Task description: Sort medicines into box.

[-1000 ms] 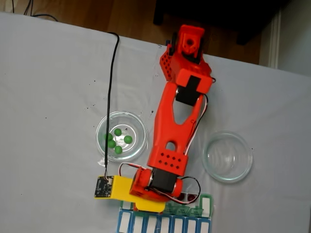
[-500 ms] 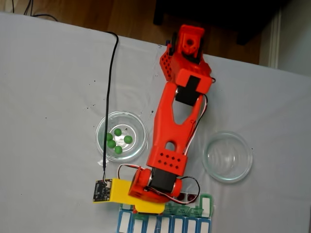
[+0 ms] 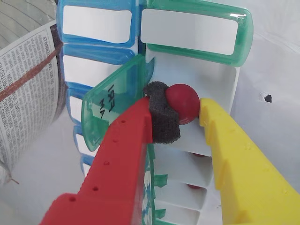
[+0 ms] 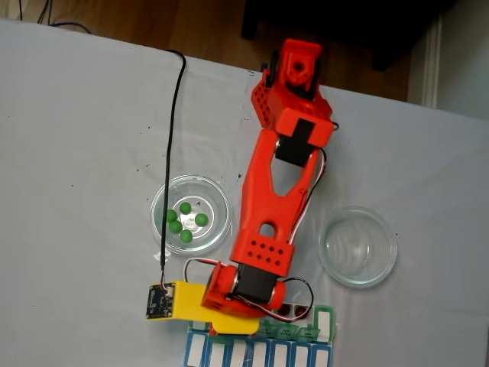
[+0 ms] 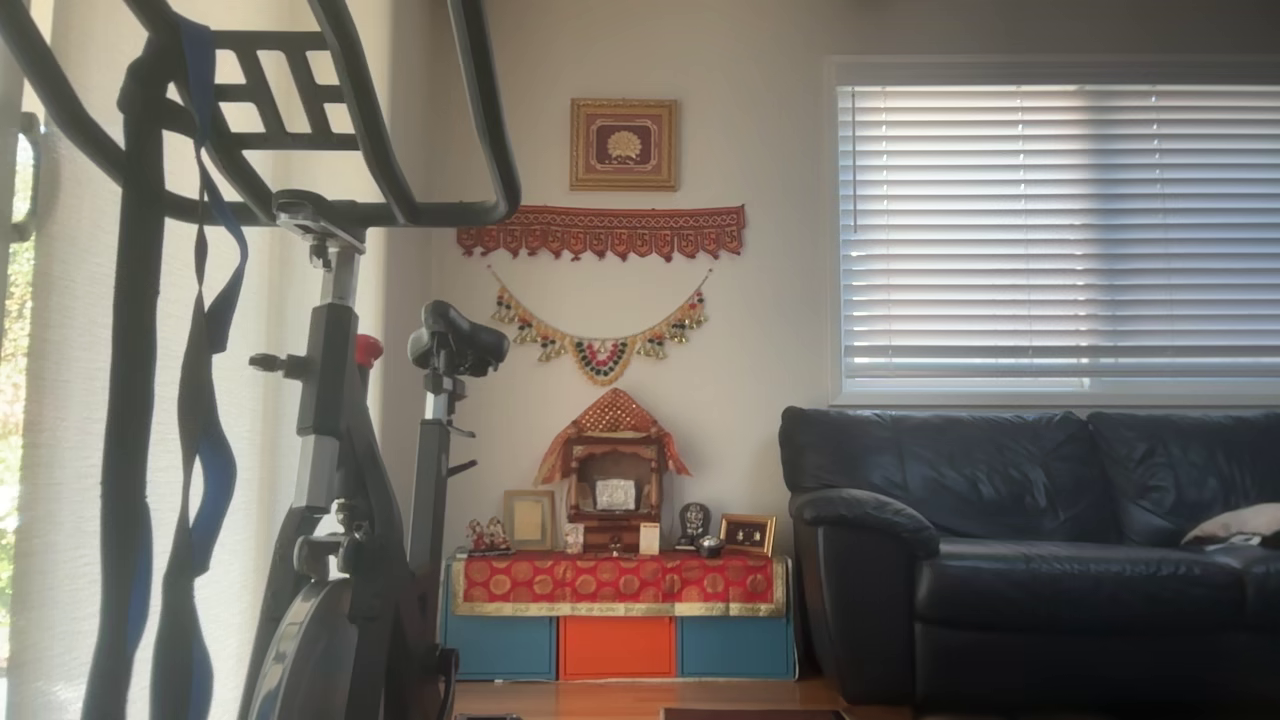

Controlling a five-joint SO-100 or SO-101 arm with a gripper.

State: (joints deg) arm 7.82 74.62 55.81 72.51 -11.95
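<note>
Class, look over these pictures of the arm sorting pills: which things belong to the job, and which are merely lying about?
Part of the job:
- gripper, shut on a red pill
- pill organizer, several green lids open
- green pills in a glass dish

Lying about:
- empty glass dish
- bottle with a printed label
- exercise bike, sofa

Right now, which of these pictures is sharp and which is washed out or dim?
Wrist view: sharp on the dark red round pill, white table overexposed. Fixed view: soft, evenly lit, mild glare on the empty clear glass dish. Other view: dim, backlit by the slatted window blinds.
</note>
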